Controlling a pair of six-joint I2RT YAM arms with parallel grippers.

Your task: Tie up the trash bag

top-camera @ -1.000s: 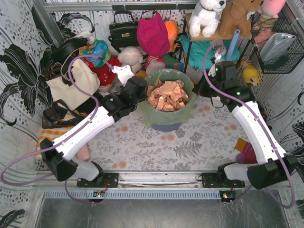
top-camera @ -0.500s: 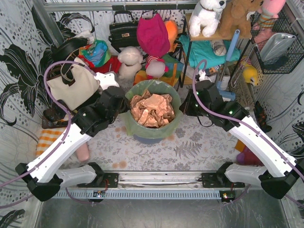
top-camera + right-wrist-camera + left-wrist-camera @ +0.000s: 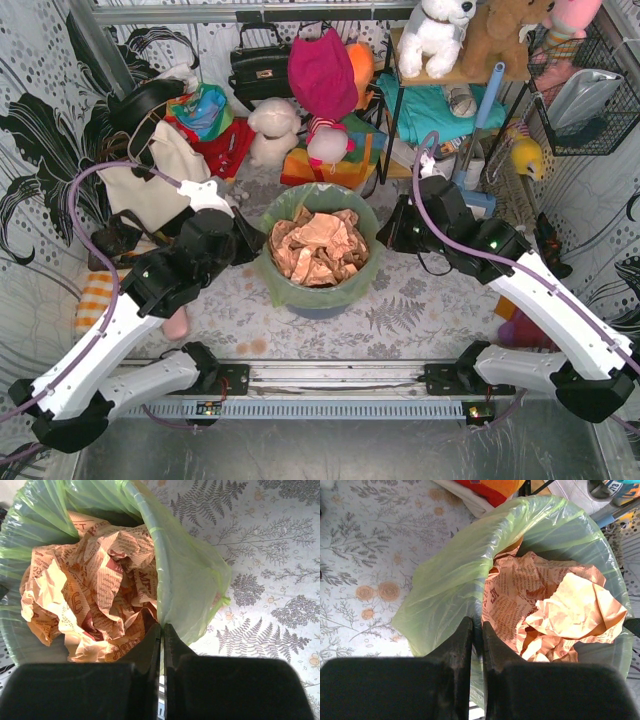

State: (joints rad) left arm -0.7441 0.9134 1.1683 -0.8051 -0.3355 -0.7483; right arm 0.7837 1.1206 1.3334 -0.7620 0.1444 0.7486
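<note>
Pinching the trash bag [image 3: 451, 580] by its rim on two sides: my left gripper [image 3: 476, 637] is clenched on the green film and my right gripper [image 3: 161, 642] is clamped on the opposite edge. Just past both sets of fingertips, crumpled tan paper [image 3: 95, 585] fills the bag. The bag sits between my grippers on the fern-print table [image 3: 260, 555].

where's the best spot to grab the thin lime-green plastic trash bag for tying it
Grip the lime-green trash bag by its loose rim film where it folds over the bin edge, on opposite sides, from outside and above. The film hangs slack there, clear of the crumpled paper; the left gripper and right gripper pinch it there.
</note>
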